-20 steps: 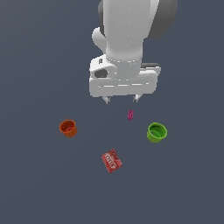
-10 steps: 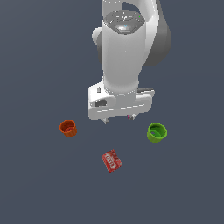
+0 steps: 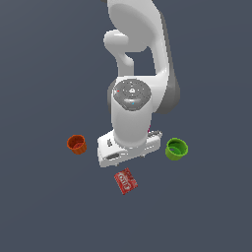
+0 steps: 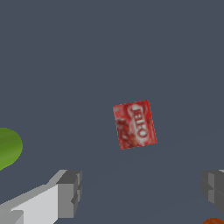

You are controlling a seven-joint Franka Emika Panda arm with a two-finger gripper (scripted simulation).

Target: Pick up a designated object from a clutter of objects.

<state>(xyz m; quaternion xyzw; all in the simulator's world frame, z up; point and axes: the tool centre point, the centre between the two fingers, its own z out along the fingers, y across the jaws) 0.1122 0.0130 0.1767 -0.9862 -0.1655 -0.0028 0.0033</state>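
**Spotter:** What do you have closest to the wrist camera?

**Me:** I see the claw itself first. Its two grey fingers stand wide apart with nothing between them, so I read it as open and empty. In the exterior view the fingers are hidden under the white hand, so I only have the wrist view for that.

**Spotter:** And the packet?

**Me:** The red packet lies flat on the dark grey worktop, just beyond the fingertips in the wrist view, face up with white lettering showing, turned a little askew. It touches nothing. In the exterior view I find the red packet just below the white hand, lying between the two cups but nearer the camera than either.

**Spotter:** The cups?

**Me:** The green cup stands upright on the exterior view's right, close beside the hand; the wrist camera catches only an edge of it. The orange-red cup stands upright on the exterior view's left, also apart from the packet. Behind them I see the white arm rising over the scene.
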